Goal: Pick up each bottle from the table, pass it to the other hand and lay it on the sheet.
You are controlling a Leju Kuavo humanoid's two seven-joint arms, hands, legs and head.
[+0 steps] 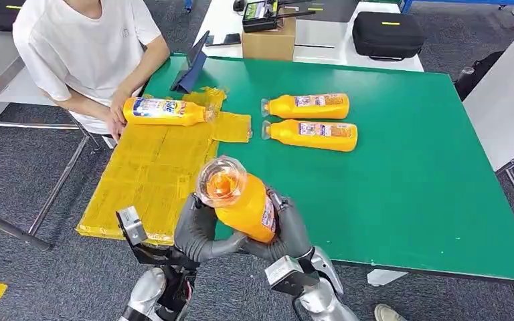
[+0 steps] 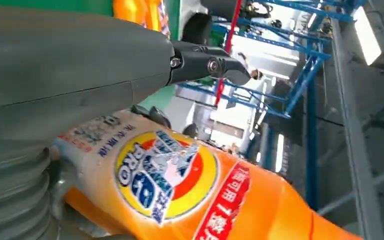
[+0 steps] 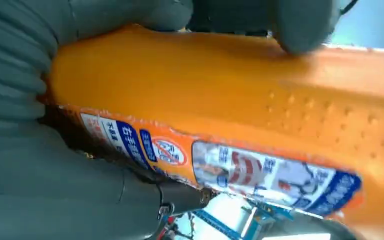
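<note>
Both arms are up in front of the body, just off the near edge of the green surface (image 1: 408,174), and both hands are on one orange bottle (image 1: 241,200). The left hand (image 1: 197,231) wraps its side from the left, the right hand (image 1: 288,231) from the right, fingers closed around the body. The bottle is held clear of the surface, tilted, with its clear cap pointing up toward the head camera.

Close on the left wrist, the front label shows a round yellow, red and blue badge and a red strip of characters too slanted to read. On the right wrist, the back label carries blue panels, a small prohibition sign and fine print, unreadable.

Two more orange bottles (image 1: 311,120) lie side by side mid-surface. Another bottle (image 1: 164,111) lies on the yellow sheet (image 1: 147,174), under a seated person's hand (image 1: 117,110).
</note>
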